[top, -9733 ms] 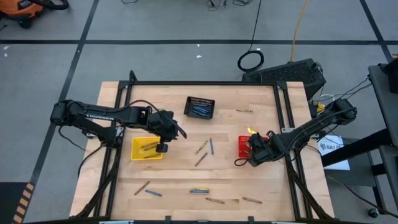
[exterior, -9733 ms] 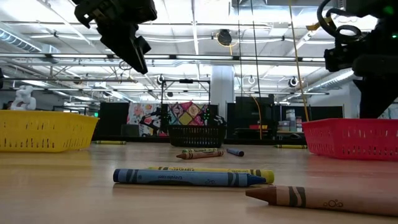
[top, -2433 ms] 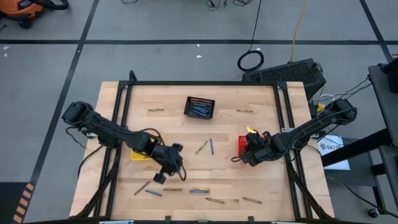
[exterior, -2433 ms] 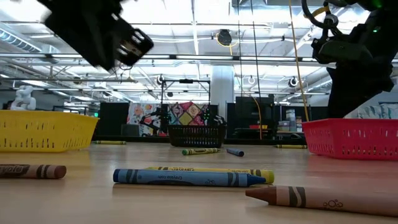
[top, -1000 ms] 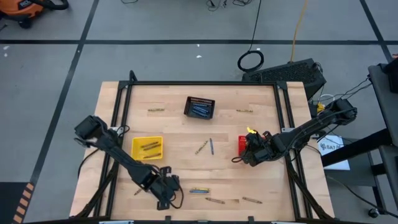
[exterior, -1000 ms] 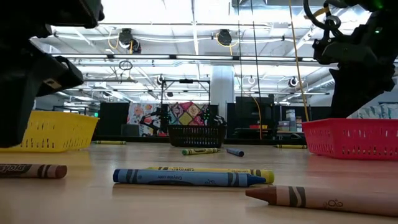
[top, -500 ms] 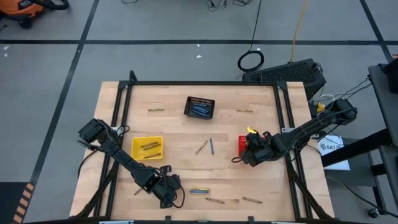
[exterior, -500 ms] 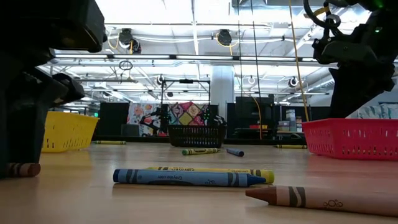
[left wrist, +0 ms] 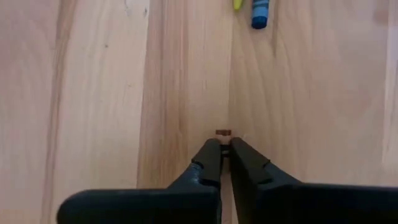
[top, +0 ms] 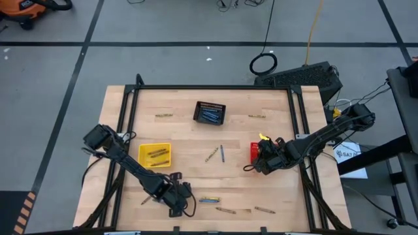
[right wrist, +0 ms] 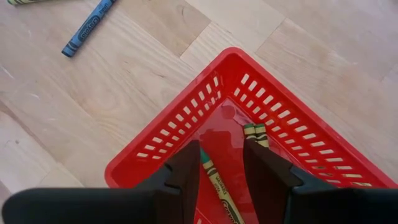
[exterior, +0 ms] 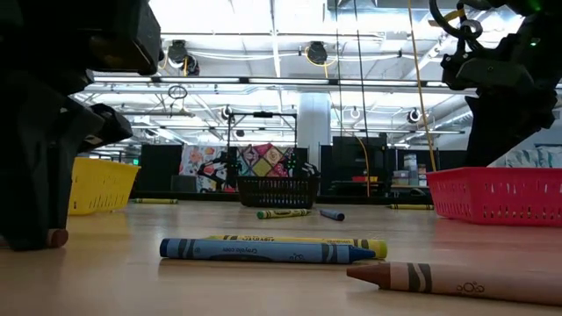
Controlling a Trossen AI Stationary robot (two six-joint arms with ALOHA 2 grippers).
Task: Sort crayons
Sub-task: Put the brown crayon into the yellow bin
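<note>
My left hand (left wrist: 220, 149) was down on the counter (top: 189, 140) at its near edge, fingers pressed together close to a brown crayon (left wrist: 222, 132), only its tip showing past them. I judged this the pick-up step; next I would need to grip it and carry it to its matching basket. Beyond lay a blue crayon (exterior: 259, 251) and a yellow one (exterior: 299, 240). Farther off, my right hand (right wrist: 221, 171) hung spread over the red basket (right wrist: 280, 124), crayons inside.
</note>
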